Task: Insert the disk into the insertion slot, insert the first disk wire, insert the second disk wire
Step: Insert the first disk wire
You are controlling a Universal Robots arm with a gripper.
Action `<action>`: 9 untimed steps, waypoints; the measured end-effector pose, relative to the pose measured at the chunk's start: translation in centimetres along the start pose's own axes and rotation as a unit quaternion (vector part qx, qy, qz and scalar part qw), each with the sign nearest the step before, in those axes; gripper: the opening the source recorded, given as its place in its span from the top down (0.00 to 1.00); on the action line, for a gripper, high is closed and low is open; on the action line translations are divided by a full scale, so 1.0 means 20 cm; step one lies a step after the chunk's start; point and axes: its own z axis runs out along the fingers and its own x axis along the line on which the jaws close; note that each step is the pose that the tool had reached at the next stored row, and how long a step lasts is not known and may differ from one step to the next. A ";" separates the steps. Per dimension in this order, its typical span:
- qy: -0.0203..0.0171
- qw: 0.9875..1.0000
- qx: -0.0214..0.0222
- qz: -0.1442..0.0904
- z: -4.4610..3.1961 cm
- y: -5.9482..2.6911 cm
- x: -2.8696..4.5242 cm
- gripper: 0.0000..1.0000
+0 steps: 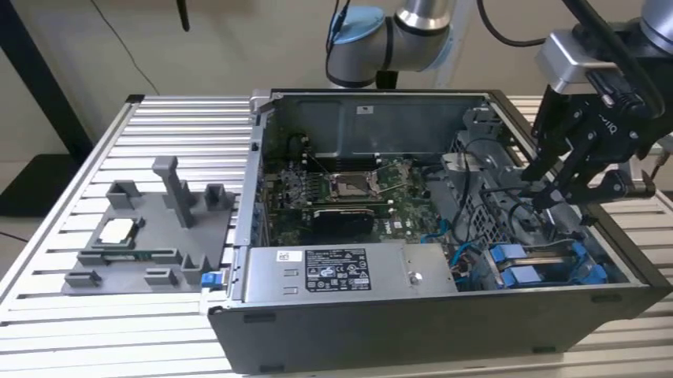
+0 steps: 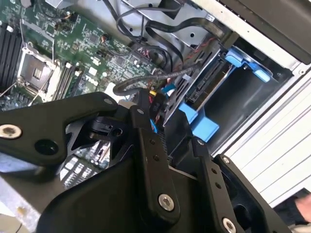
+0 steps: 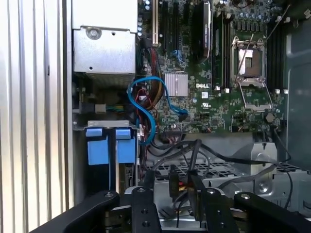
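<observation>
Gripper (image 1: 557, 197) hovers off to the side of the blue-tabbed slot (image 1: 547, 264), black wire plug (image 3: 177, 182) between its jaws, though clamped or loose, I can't tell.

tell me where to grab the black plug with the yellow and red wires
Take the hard black plug body across its two broad flat sides, coming from the end where the wires leave. The body looks rigid and flat-sided, so it should sit square; the wires are limp and would let it swing. The mating end stays free.
</observation>
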 end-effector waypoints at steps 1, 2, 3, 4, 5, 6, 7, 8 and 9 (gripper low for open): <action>-0.001 1.000 0.000 0.000 0.004 -0.006 0.001 0.59; -0.001 1.000 0.000 0.000 0.009 -0.013 0.001 0.59; -0.002 1.000 0.000 0.000 0.013 -0.016 0.002 0.59; -0.004 1.000 0.000 0.000 0.017 -0.017 0.003 0.59; -0.008 1.000 0.000 0.000 0.019 -0.017 0.004 0.59; -0.010 1.000 0.000 0.000 0.021 -0.017 0.004 0.59; -0.012 1.000 0.000 0.000 0.021 -0.017 0.004 0.62; -0.014 1.000 -0.001 0.000 0.022 -0.018 0.004 0.62; -0.015 1.000 -0.001 0.000 0.022 -0.018 0.004 0.69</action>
